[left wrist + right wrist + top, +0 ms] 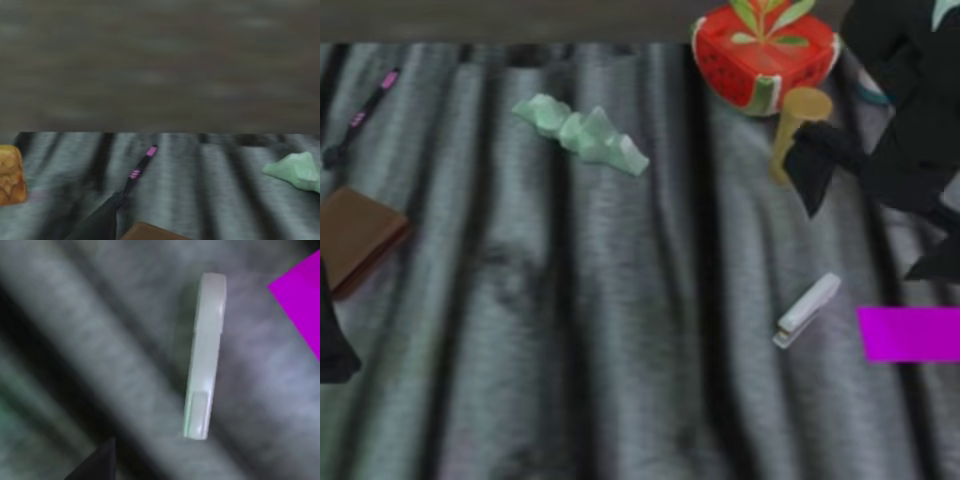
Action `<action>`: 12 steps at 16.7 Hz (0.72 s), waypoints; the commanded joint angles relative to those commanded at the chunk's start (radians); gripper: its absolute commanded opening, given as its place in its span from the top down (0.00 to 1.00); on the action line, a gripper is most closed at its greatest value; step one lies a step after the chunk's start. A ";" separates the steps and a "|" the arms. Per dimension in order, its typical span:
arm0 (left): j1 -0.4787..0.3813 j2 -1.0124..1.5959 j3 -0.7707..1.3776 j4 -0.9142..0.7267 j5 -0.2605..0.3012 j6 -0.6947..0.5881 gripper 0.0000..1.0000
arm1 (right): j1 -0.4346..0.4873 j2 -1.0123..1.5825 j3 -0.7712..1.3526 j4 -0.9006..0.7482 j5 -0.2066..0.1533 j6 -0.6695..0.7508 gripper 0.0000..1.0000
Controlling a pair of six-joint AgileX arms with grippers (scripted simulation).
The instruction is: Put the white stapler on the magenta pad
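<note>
Near the table's right edge, your white stapler (pixel 808 310) lies loose just left of the magenta pad (pixel 910 334). Bring the right gripper (pixel 820 170) down centred across its narrow width; I cannot tell its finger state.

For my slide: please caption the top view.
White stapler lies beside magenta pad, not yet on it.
</note>
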 joint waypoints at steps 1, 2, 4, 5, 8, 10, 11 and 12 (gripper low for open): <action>0.000 0.000 0.000 0.000 0.000 0.000 0.00 | 0.013 0.056 0.047 -0.032 0.000 0.034 0.00; 0.000 0.000 0.000 0.000 0.000 0.000 0.00 | 0.024 0.103 0.087 -0.058 0.000 0.063 0.00; 0.000 0.000 0.000 0.000 0.000 0.000 0.00 | 0.040 0.165 0.145 -0.095 0.001 0.105 0.00; 0.000 0.000 0.000 0.000 0.000 0.000 0.00 | 0.045 0.181 0.161 -0.105 0.001 0.116 0.00; 0.000 0.000 0.000 0.000 0.000 0.000 0.00 | 0.047 0.187 0.168 -0.109 0.001 0.121 0.00; 0.000 0.000 0.000 0.000 0.000 0.000 0.00 | 0.041 0.184 0.165 -0.107 0.001 0.120 0.00; 0.000 0.000 0.000 0.000 0.000 0.000 0.00 | 0.042 0.186 0.162 -0.104 0.001 0.119 0.00; 0.000 0.000 0.000 0.000 0.000 0.000 0.00 | 0.043 0.191 0.151 -0.091 0.001 0.118 0.00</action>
